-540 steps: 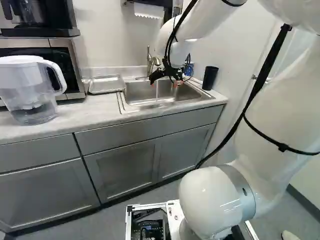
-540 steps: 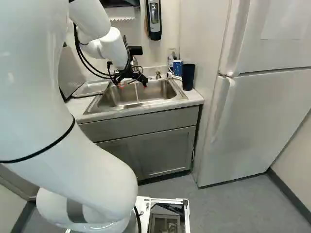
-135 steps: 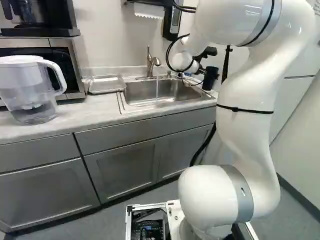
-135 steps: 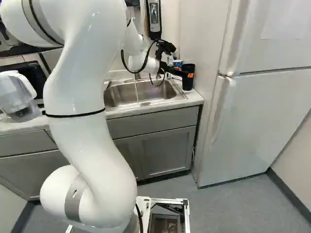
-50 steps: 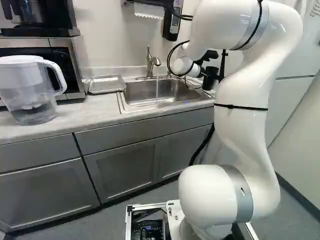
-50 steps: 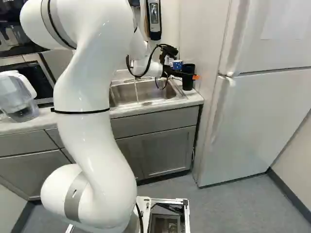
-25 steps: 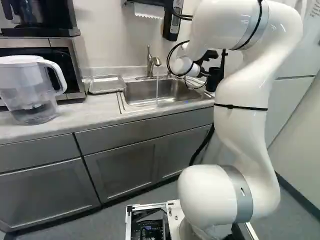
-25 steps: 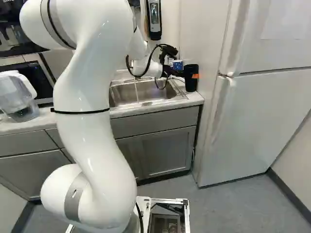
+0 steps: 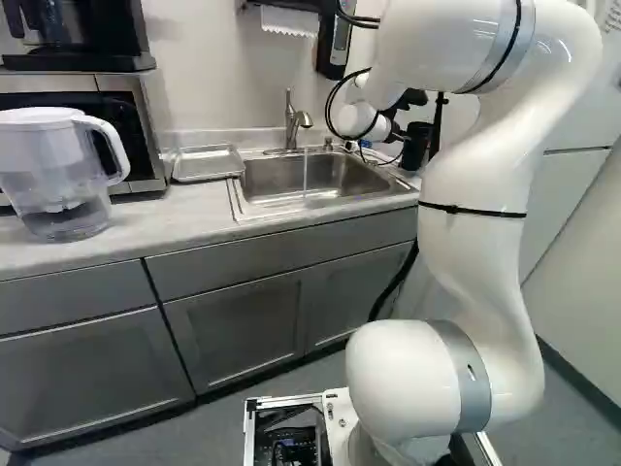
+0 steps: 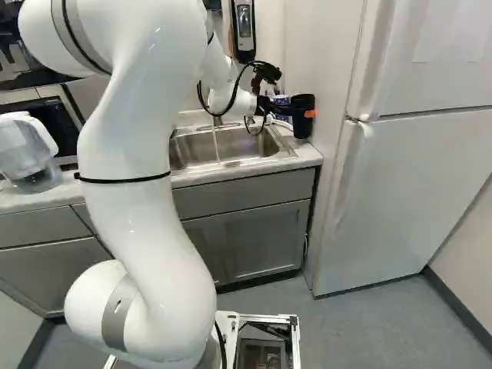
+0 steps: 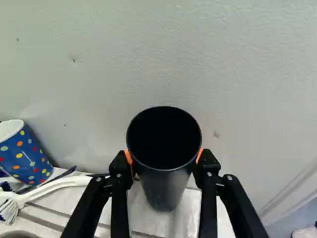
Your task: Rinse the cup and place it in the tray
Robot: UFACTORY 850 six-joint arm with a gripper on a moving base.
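My gripper is at the right end of the sink, shut on the black cup. In the wrist view the gripper has an orange pad against each side of the upright cup, below its rim. The cup's mouth faces up, and its inside looks dark. A thin stream of water runs from the faucet into the sink. Left of the sink, the metal tray lies on the counter with nothing visible in it.
Beside the held cup stand a blue dotted cup and a white brush. A wall rises close beyond the cup. The water pitcher and microwave are left of the tray. The fridge stands at the right.
The gripper has closed on the black cup and raised it slightly, with the arm shifting a little. Earlier the gripper was over the sink. The base has not moved.
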